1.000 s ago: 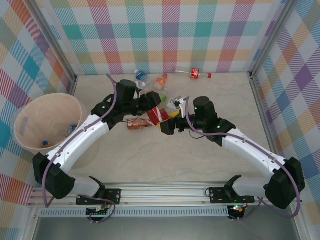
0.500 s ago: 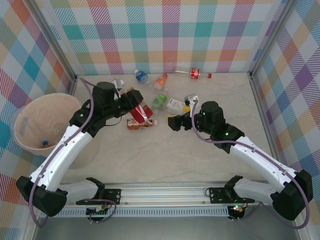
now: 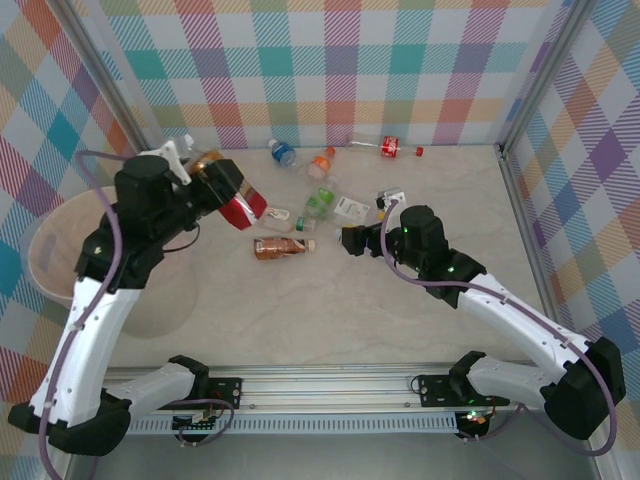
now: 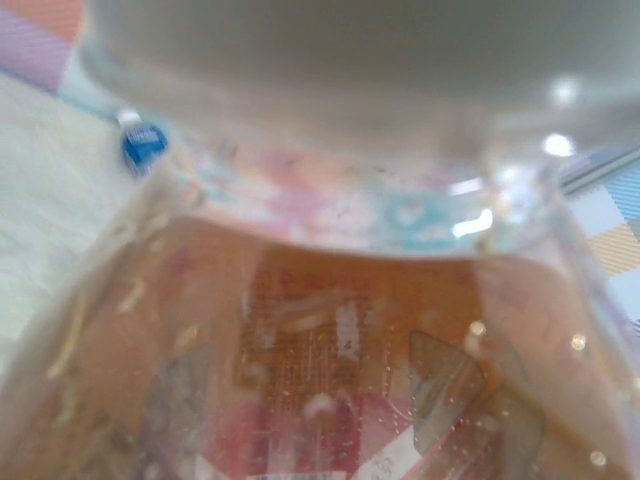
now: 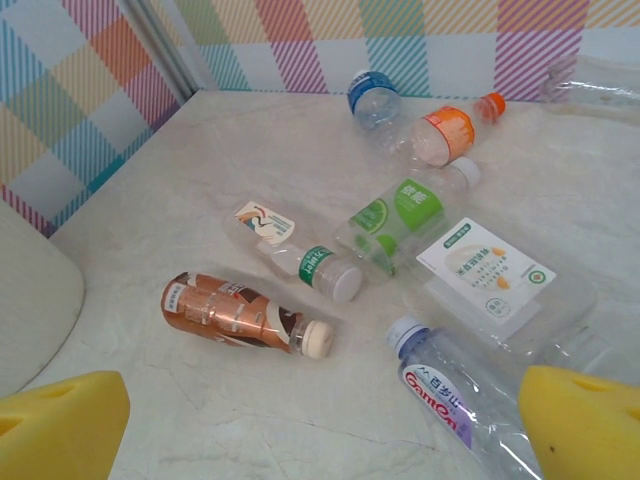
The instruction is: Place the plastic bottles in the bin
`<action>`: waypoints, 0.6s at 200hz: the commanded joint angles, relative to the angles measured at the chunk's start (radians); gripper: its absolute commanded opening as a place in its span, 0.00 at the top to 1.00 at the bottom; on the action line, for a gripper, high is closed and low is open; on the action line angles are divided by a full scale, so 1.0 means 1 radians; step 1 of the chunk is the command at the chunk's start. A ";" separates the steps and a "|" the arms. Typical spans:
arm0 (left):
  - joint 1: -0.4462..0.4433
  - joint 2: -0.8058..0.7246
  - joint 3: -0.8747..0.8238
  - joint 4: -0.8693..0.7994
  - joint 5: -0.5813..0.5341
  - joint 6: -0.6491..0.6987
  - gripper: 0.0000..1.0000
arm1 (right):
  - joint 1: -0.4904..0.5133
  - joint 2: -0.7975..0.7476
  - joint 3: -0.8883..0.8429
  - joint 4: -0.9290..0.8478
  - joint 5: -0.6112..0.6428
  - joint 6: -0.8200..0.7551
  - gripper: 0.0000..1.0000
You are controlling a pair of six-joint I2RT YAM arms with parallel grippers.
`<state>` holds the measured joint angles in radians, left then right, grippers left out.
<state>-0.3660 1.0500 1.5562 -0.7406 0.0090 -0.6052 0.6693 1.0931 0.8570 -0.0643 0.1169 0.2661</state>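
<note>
left gripper (image 3: 222,188) clamped on crinkled clear red-labelled plastic bottle (image 3: 240,208), right gripper (image 3: 348,240) jaws wide apart, copper bottle (image 3: 280,247) lying on beige marbled table (image 3: 330,320), round pale plastic bin (image 3: 45,270), plaid walls (image 3: 340,70)

Top cam high, looking down; R wrist low, sharing copper bottle (image 5: 235,312); L wrist maybe touching-close, blurred.

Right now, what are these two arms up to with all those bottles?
They are clearing plastic bottles into the bin at the left. The left fingers hold a red-labelled bottle raised off the table, close to the bin but not yet over it. The right fingers are open, hovering by the bottles lying on the table, among them a copper bottle and a green-labelled bottle.
</note>
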 commanded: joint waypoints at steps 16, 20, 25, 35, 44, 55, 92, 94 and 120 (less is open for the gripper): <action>0.016 -0.052 0.104 -0.103 -0.217 0.167 0.40 | 0.006 0.004 -0.007 0.023 0.017 0.020 0.00; 0.018 -0.055 0.114 -0.112 -0.252 0.184 0.40 | 0.006 0.005 -0.006 0.023 0.011 0.017 0.00; 0.016 -0.059 0.122 -0.118 -0.296 0.207 0.40 | 0.006 0.005 -0.003 0.021 0.004 0.016 0.00; 0.017 -0.067 0.129 -0.127 -0.398 0.246 0.40 | 0.006 0.009 0.000 0.020 -0.002 0.016 0.00; 0.018 -0.071 0.127 -0.131 -0.503 0.279 0.40 | 0.006 0.014 0.003 0.019 -0.007 0.013 0.00; 0.018 -0.073 0.117 -0.128 -0.616 0.318 0.40 | 0.005 0.019 0.008 0.017 -0.010 0.011 0.00; 0.099 -0.065 0.069 -0.118 -0.690 0.363 0.39 | 0.006 0.047 0.030 0.003 -0.035 0.009 0.00; 0.103 -0.064 0.070 -0.121 -0.688 0.360 0.39 | 0.006 0.049 0.032 0.000 -0.038 0.007 0.00; 0.208 -0.045 0.061 -0.177 -0.688 0.331 0.39 | 0.006 0.069 0.047 -0.021 -0.056 0.007 0.00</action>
<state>-0.2394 0.9909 1.6367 -0.8700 -0.6239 -0.2871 0.6693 1.1469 0.8612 -0.0738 0.0925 0.2756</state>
